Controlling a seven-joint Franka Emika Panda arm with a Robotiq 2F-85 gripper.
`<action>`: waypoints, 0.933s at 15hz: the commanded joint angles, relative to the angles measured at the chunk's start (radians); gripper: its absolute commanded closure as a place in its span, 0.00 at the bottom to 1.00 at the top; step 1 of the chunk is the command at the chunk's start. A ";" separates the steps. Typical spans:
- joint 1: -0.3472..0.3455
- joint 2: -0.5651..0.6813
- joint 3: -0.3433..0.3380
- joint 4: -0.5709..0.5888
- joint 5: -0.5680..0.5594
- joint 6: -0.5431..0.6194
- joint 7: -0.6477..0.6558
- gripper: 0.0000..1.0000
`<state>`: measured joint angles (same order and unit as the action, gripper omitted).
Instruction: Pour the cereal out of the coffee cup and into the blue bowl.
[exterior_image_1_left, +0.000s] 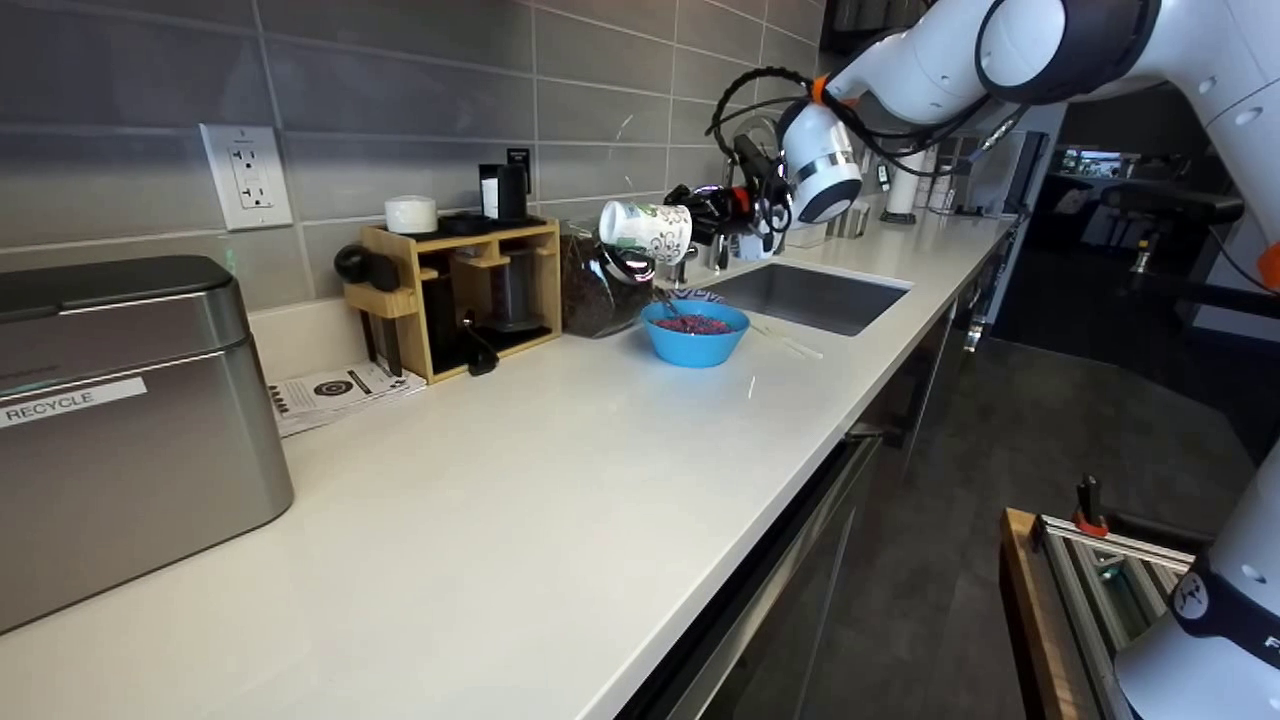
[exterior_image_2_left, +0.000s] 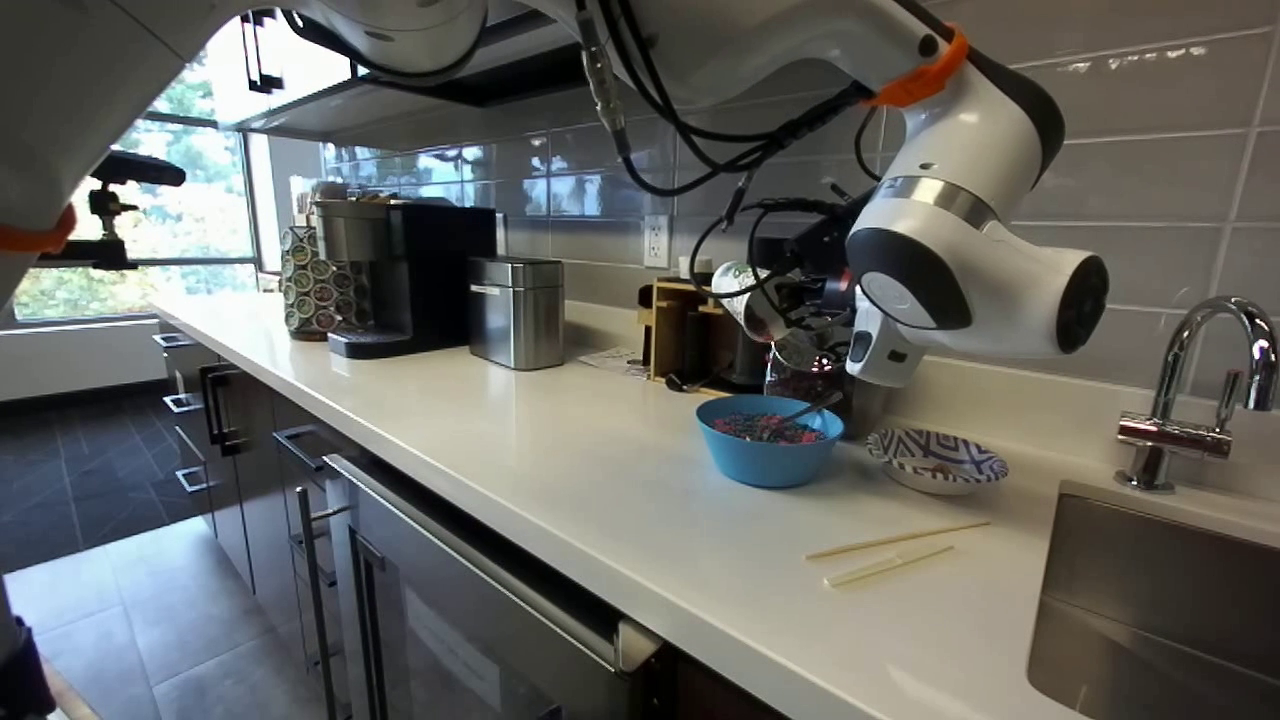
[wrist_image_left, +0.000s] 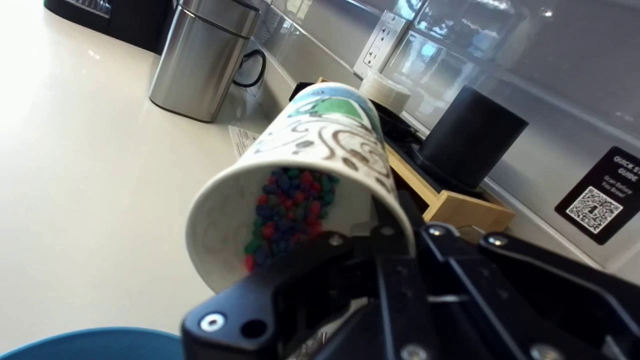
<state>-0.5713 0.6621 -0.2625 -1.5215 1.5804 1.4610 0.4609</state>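
Tall rack of round coffee pods (exterior_image_2_left: 318, 285): far left on the glossy white countertop (exterior_image_2_left: 600, 450), seen only in an exterior view.
Boxy black coffee machine (exterior_image_2_left: 455, 270): just beside the rack, whole there; the wrist view catches only its lower part.
Brushed-steel bin (exterior_image_1_left: 130, 460): in all three views, its RECYCLE label (exterior_image_1_left: 75, 402) legible in an exterior view alone.
Light-wood organiser (exterior_image_1_left: 548, 285): front compartments in both exterior views; only the wrist view makes legible the black QR card (wrist_image_left: 595, 207) on the wall.
White paper coffee cup with green, blue and brown print (wrist_image_left: 325, 130): raised off the countertop, tipped onto its side. Only the wrist view shows small red, green and blue cereal pieces (wrist_image_left: 290, 215) within.
Bright blue round bowl (exterior_image_2_left: 770, 465): upright, lower than the cup and apart from it. Both exterior views show reddish and dark pieces inside and a slim utensil handle (exterior_image_2_left: 815, 405) slanting out; the wrist view has just some rim.
Black two-fingered gripper (exterior_image_2_left: 790, 300): jaws clenched on the cup's wall near its mouth, closest in the wrist view.
Two thin pale sticks (exterior_image_2_left: 897, 540): apart from each other on the countertop.
White dish with blue pattern (exterior_image_2_left: 935, 450): whole in an exterior view, near the bowl.
Stainless sink (exterior_image_2_left: 1130, 590): in both exterior views, beside a chrome tap (exterior_image_2_left: 1160, 432).
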 joint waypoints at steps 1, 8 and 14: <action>-0.025 0.035 0.013 0.034 0.029 -0.049 0.043 1.00; -0.046 0.071 0.027 0.055 0.060 -0.090 0.079 1.00; -0.050 0.102 0.040 0.092 0.070 -0.085 0.102 1.00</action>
<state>-0.6053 0.7240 -0.2353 -1.4830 1.6273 1.4057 0.5314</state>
